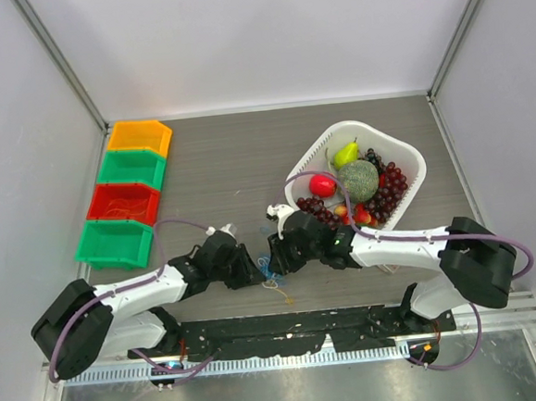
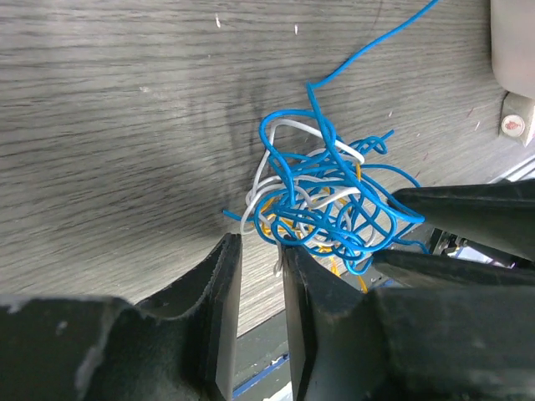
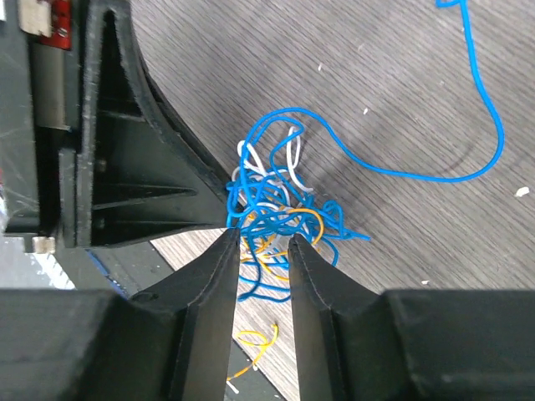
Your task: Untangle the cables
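Slightly spread, left claw (image 2: 261, 246) and right claw (image 3: 263, 238) flank the cables (image 2: 322, 196), apparently gripping nothing; pinch one colour each, part slowly.

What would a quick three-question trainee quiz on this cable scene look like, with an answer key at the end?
1. True or false: the cables lie inside the white basket with the fruit.
2. Which wire colour makes up most of the clump? A white, B blue, C orange.
3. How many plastic bins stand in the row at the far left of the overhead view?

Key: 1 false, they lie on the tabletop between the two arms; 2 B; 3 four.
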